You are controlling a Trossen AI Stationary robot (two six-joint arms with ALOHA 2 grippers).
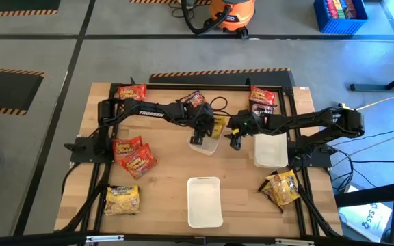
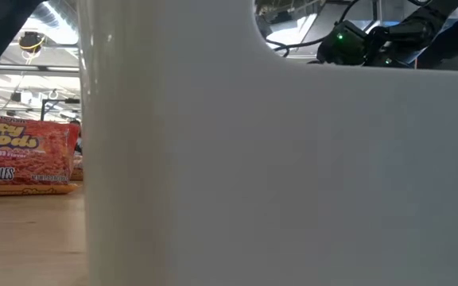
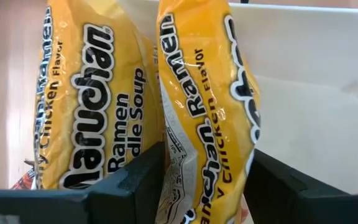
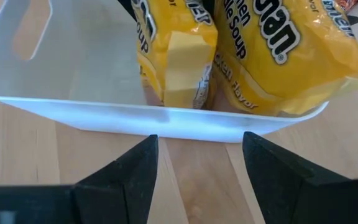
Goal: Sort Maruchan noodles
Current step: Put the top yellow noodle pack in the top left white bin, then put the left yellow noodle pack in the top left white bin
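Two yellow Maruchan noodle packets (image 3: 92, 106) (image 3: 204, 106) stand on end in a small white tray (image 1: 200, 145) at the table's middle; the right wrist view shows them as well (image 4: 260, 43). My left gripper (image 3: 207, 186) comes down at the tray slantwise, its fingers open on either side of one packet's lower part. My right gripper (image 4: 197, 177) hangs open just outside the tray's rim (image 4: 166, 121), above bare wood, with nothing between its fingers. In the high view the two grippers (image 1: 202, 137) (image 1: 236, 141) are close together. My left gripper has its two fingers (image 3: 135, 186) beside the flat faces of the yellow packet's lower part (image 3: 185, 174), coming slantwise from above. The packet fills the gap between them; whether the fingers touch it, I cannot tell. The packet stands upright in the tray.
Another white tray (image 1: 270, 150) lies under the right arm and a third (image 1: 205, 201) near the front edge. Loose packets: red ones (image 1: 134, 154) (image 1: 132, 92) at left, yellow ones (image 1: 122, 200) (image 1: 282, 188) in front, red and dark ones (image 1: 262, 99) (image 1: 193, 99) at the back.
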